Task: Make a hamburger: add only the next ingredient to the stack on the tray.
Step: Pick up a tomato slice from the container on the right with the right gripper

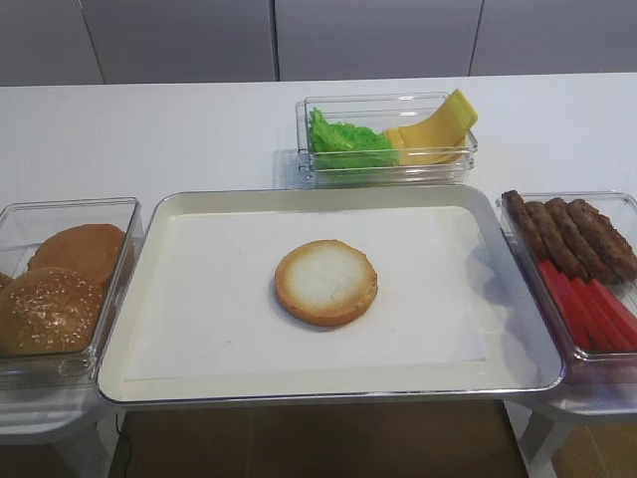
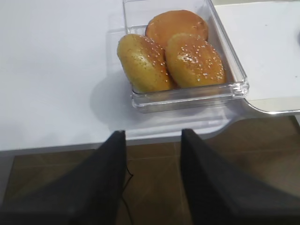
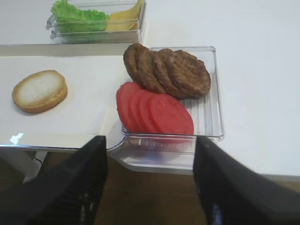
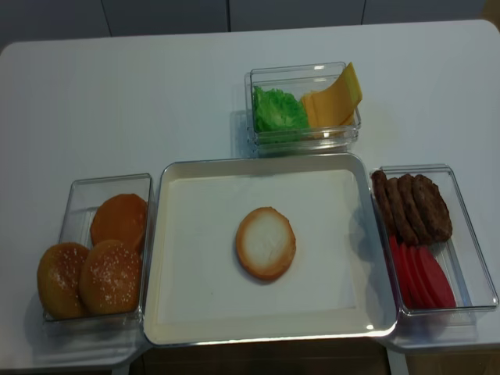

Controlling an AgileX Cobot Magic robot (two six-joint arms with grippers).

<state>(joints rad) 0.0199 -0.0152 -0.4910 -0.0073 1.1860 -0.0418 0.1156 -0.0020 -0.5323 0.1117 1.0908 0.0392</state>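
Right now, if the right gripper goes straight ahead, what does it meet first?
Probably the near wall of the clear bin, then the tomato slices behind it. The open right gripper sits short of it; depth is unclear.

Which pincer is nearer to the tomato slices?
Right. The right pincer hangs open just before the tomato slices; the left pincer is by the bun tops.

Two overhead views share the tray (image 1: 149,299); wrist cameras flank it.

Nothing stands over the tomato slices (image 3: 154,112) in the clear bin (image 3: 211,117); meat patties (image 3: 168,70) lean just behind them. Bare paper surrounds the bun bottom (image 1: 326,282) on the tray (image 1: 179,388).
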